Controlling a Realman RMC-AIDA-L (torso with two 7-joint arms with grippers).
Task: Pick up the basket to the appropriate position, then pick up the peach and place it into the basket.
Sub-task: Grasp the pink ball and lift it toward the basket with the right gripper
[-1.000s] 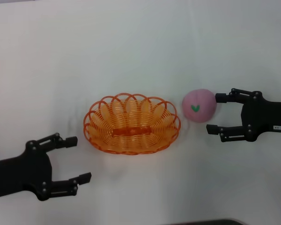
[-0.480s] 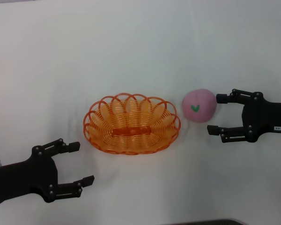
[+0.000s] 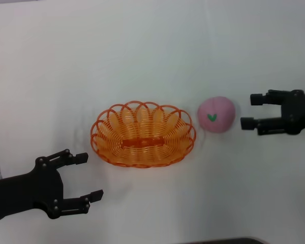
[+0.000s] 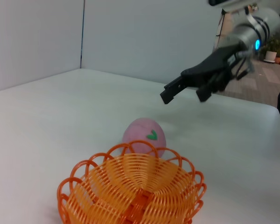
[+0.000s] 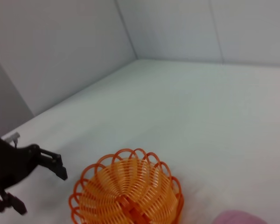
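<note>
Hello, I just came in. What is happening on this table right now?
A two-armed robot is working with an orange basket and a pink peach on a white table. Neither is held. The peach sits on the table just right of the basket, which is empty. The right gripper is open, beside the peach but apart from it. The left gripper is open too, near the basket's left end.

Basket: oval orange wire-weave basket with looped scalloped rim (image 5: 127,192), upright on the table, nothing inside
Peach: pink rounded peach (image 5: 237,218), only its top showing at the frame edge, near the basket, apart from it
Left gripper: black left gripper (image 5: 37,179), fingers spread, beside the basket, not touching
Surface: plain white table (image 5: 186,107), pale walls behind
</note>
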